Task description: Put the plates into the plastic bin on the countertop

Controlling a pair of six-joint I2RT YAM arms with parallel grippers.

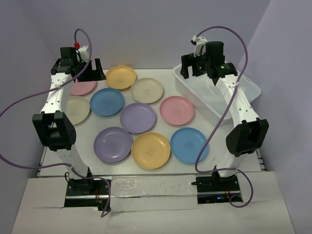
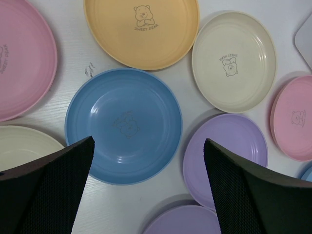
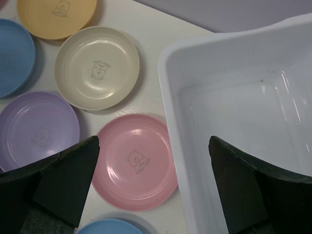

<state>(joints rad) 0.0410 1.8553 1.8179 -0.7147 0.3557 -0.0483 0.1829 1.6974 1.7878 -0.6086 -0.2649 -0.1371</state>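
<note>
Both grippers hang wide open with nothing in them. In the overhead view the left gripper [image 1: 95,72] is at about 10 o'clock on the countertop [image 1: 163,74], and the right gripper [image 1: 199,72] is at about 2 o'clock, over the left rim of the plastic bin [image 1: 252,90]. The bin's long side runs from roughly 10 o'clock to 4 o'clock, and the right wrist view shows no plates inside it.

Ten plates [image 1: 138,117] show, all lying flat on the countertop from the centre out toward 9 o'clock. Being round, they favour no approach angle.

In the left wrist view a blue plate [image 2: 124,126] lies almost straight below the spread fingers [image 2: 63,180], its centre a little toward 10 o'clock. In the right wrist view a pink plate [image 3: 134,162] lies just beside the bin wall, toward 7 o'clock from the gripper.

The right arm looks better placed to start, since that pink plate and the bin are both near it.
</note>
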